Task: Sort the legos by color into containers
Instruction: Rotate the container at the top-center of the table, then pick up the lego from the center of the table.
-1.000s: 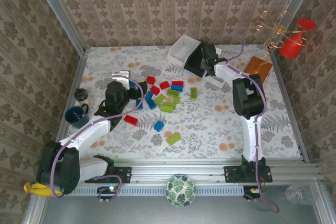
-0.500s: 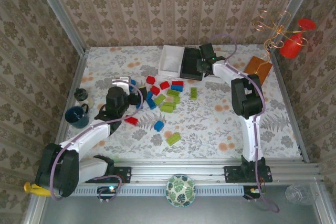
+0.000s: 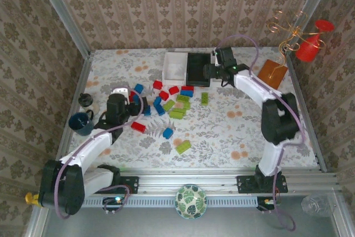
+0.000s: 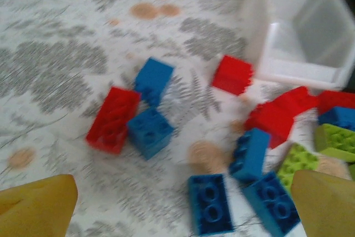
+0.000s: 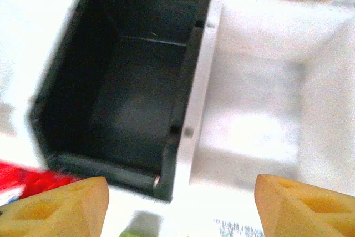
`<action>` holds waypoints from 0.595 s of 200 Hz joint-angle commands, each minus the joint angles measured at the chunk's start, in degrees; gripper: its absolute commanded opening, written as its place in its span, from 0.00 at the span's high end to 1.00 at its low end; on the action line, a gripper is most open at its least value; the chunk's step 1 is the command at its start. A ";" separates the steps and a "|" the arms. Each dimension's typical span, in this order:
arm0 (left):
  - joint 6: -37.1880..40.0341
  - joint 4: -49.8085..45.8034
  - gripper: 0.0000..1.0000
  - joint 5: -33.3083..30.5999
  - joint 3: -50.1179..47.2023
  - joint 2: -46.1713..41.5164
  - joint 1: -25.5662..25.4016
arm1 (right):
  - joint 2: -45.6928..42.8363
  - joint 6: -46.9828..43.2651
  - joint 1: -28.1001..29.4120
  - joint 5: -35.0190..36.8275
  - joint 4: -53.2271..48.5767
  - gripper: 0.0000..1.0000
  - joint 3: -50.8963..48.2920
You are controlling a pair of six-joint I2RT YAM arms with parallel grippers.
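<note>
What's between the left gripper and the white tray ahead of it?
Left wrist view: scattered red bricks and blue bricks lie between the left gripper and white tray.

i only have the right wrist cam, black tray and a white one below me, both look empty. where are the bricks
observer: the legos lie scattered on the table, on the near side of the black tray.
operator: what's the left arm doing
observer: the left gripper is open, facing red and blue bricks, holding nothing.
operator: any strays
observer: one green brick lies apart, toward the near edge.
</note>
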 commanded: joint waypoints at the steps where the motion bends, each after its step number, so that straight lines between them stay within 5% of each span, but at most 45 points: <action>1: -3.35 -8.59 0.00 3.09 0.77 -1.11 1.23 | -6.38 2.24 4.78 1.41 5.71 0.24 -10.11; 56: -1.32 -5.92 0.00 0.68 4.61 1.07 -6.74 | -9.49 10.44 8.41 6.09 6.43 0.14 -22.88; 119: -1.06 -1.49 0.00 1.50 6.47 4.56 -9.10 | 2.71 13.22 9.47 6.32 7.25 0.20 -16.70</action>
